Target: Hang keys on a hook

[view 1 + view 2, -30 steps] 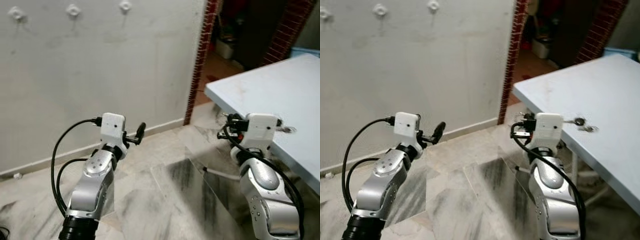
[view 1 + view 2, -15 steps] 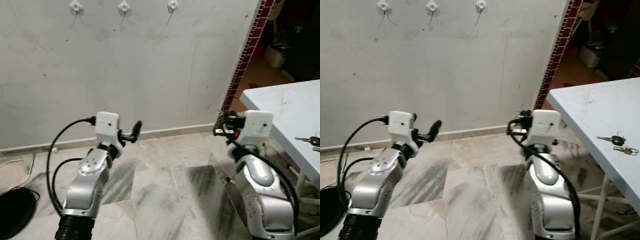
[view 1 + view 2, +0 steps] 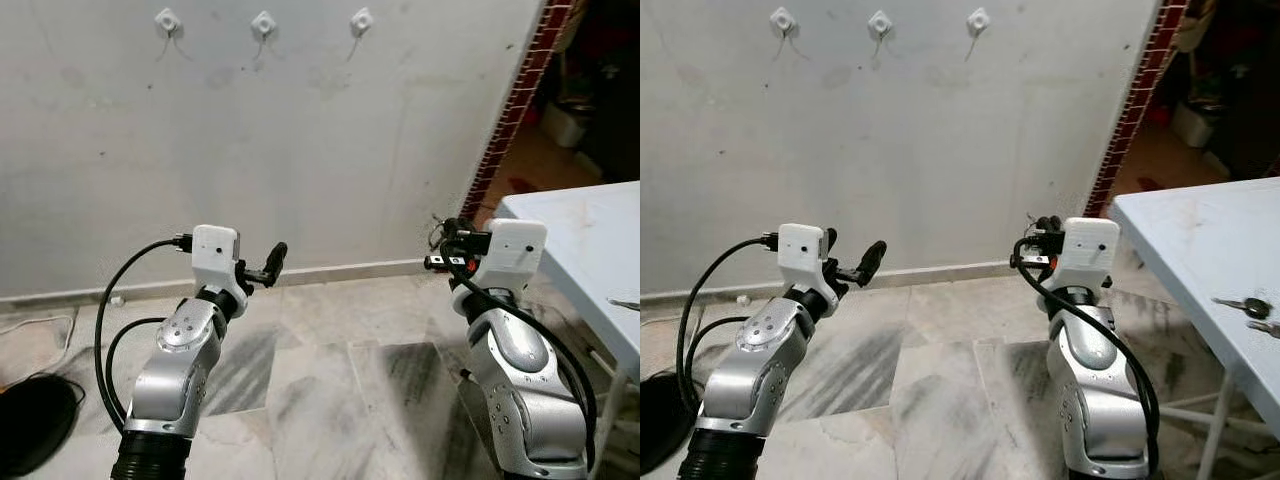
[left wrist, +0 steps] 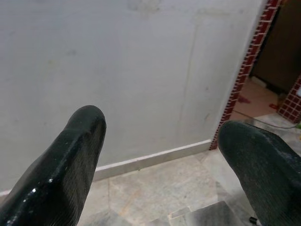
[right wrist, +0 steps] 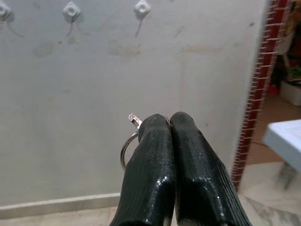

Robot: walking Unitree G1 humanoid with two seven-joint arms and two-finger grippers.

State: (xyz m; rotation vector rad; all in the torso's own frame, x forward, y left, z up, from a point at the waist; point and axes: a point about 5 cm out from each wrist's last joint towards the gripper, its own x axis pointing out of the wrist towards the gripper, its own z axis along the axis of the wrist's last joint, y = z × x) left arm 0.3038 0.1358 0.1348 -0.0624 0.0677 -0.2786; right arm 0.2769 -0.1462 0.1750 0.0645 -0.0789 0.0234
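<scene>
Carry step: keys in the right gripper, facing the hook wall, not yet at the hooks.

Right gripper (image 5: 169,127) has its fingers pinched together on the keys (image 5: 128,141); what shows is a thin silver ring and a small metal tip sticking out beside the fingertips, the rest hidden between them. In the head view it sits right of centre, mid-height. Left gripper (image 4: 160,141) is empty, fingers spread wide, left of centre. Three white hooks (image 3: 978,19) sit in a row along the top of the frame, well above both grippers. Next move, I'd judge: close in on the wall, raise the right arm, slip the ring over a hook tip. A second set of keys (image 3: 1250,308) lies on the pale blue desk (image 3: 1200,240) at right edge.
</scene>
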